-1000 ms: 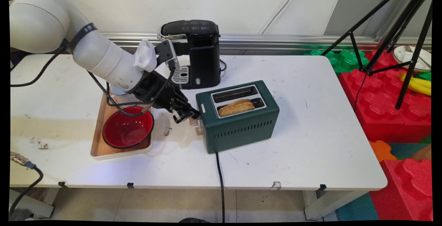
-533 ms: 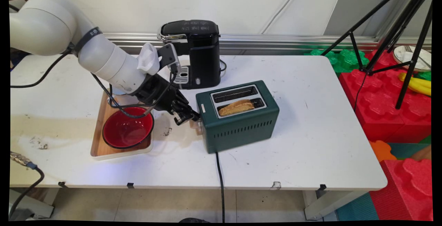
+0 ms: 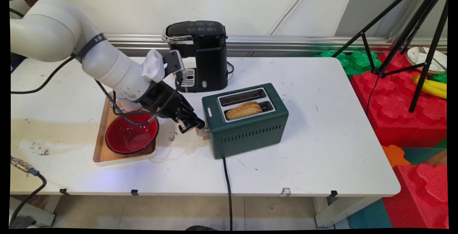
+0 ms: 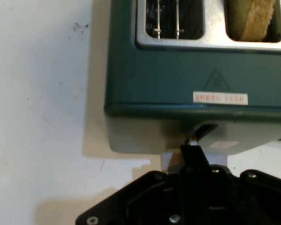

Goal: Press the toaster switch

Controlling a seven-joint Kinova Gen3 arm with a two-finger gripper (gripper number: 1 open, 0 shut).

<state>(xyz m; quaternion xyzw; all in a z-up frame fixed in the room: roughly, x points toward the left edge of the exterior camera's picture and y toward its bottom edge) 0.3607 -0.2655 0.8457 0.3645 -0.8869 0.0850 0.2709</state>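
Item: my gripper [image 3: 195, 125]. It sits at the left end of the toaster [image 3: 250, 130], low against that end face. In the hand view my fingers [image 4: 193, 159] look pressed together into one dark stem, tip at the small pale lever [image 4: 196, 157] under the toaster's edge. The lever is mostly covered by my linkage, so I cannot tell whether I grip it or only touch it.

Item: toaster, dark green, mid-table, its black cord [image 3: 228, 191] running off the near edge at 6 o'clock. Two slots on top; the nearer holds a slice of bread [image 3: 244, 110] standing up out of it, the farther shows only wires. In the hand view both slots are cut off by the top edge.

Item: red bowl [image 3: 131, 137] on a wooden board [image 3: 102, 148], at 9 o'clock from the toaster. My cables cross the bowl's far rim and my arm covers the board's far end.

Item: black coffee machine [image 3: 202, 53], at 11 o'clock from the toaster, by the wall. Its lower left is partly behind my wrist.

Item: white table [image 3: 340, 137], scuffed with dark marks.
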